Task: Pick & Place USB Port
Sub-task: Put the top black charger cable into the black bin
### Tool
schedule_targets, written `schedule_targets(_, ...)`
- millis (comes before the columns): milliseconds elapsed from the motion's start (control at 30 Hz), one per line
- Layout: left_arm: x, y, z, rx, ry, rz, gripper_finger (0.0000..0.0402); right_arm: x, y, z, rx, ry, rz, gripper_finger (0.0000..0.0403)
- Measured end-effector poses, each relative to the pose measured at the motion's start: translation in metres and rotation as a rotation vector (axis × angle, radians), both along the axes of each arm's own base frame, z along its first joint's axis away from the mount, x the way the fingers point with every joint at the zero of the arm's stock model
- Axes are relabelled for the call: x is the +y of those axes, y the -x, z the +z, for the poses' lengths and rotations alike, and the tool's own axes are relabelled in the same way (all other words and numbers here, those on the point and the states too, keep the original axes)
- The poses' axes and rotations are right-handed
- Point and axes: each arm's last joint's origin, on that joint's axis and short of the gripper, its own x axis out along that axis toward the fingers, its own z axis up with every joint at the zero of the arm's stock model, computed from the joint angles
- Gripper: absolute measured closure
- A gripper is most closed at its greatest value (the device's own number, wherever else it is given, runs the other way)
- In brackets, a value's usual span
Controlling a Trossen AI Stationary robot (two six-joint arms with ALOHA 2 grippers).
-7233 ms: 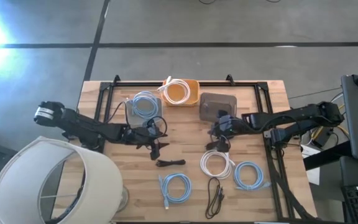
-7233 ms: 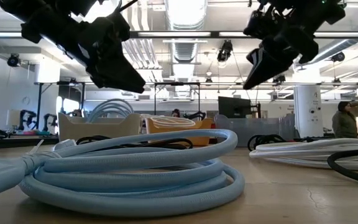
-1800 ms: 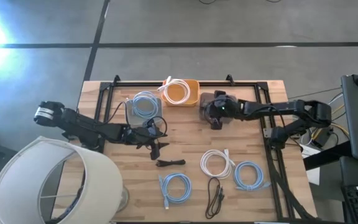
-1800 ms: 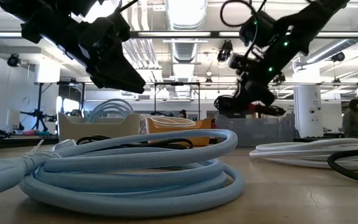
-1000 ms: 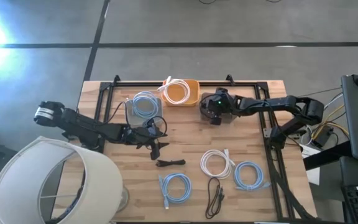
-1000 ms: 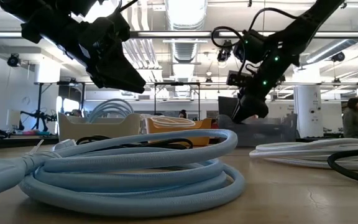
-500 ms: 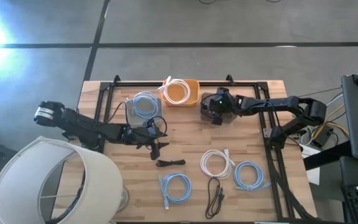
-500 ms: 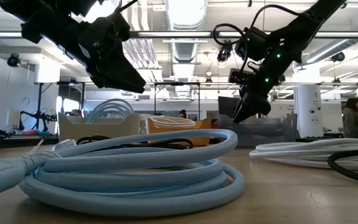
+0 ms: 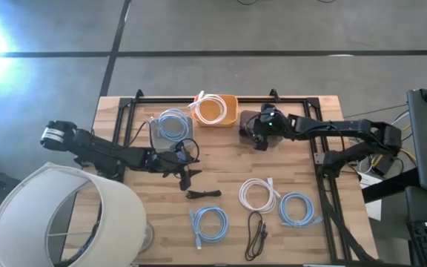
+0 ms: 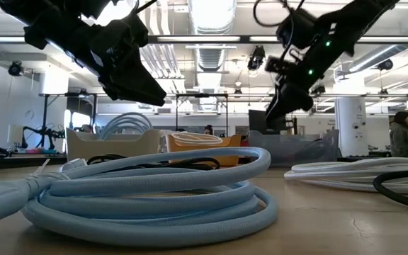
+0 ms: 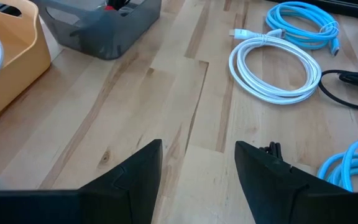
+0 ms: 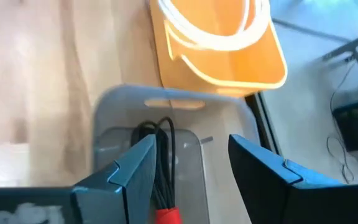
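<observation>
A black cable with a red end [image 12: 161, 186] lies inside the grey bin [image 9: 252, 120], resting on the bin's floor. My right gripper [image 12: 191, 168] hangs open just above that bin [image 12: 110, 143], one finger on either side of the cable and clear of it; in the high view my right gripper [image 9: 258, 138] is at the bin's near side. My left gripper [image 9: 184, 173] waits open above bare wood left of the table's middle, nothing between its fingers [image 11: 197, 168].
An orange bin [image 9: 215, 109] with a white cable and a pale bin [image 9: 170, 124] with a blue cable stand at the back. A white coil [image 9: 259, 195], two blue coils [image 9: 296, 209] [image 9: 210, 222] and two black cables [image 9: 256, 233] [image 9: 202, 194] lie toward the near edge.
My right gripper has moved toward the back of the table, over the grey bin, and opened. The black cable is now in the bin.
</observation>
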Motion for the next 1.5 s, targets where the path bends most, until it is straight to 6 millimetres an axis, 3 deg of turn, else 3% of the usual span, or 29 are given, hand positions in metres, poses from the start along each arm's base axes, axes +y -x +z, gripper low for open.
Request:
schedule_targets(333, 0.0, 0.0, 0.0, -0.001, -0.002, 0.003, 0.0195, 0.027, 0.009, 0.026, -0.12, -0.045, 0.021, 0.0204)
schedule_targets(767, 0.0, 0.0, 0.0, 0.0, -0.002, 0.003, 0.0195, 0.085, 0.01, 0.029, -0.124, -0.159, 0.178, 0.0204)
schedule_targets(1233, 0.0, 0.0, 0.0, -0.005, 0.009, 0.008, 0.0195, 0.138, 0.017, 0.012, -0.092, -0.363, 0.2, 0.0204)
schedule_targets(1500, 0.0, -0.001, 0.0, -0.016, 0.048, 0.029, 0.0195, 0.162, 0.018, -0.014, -0.021, -0.418, 0.222, 0.0204)
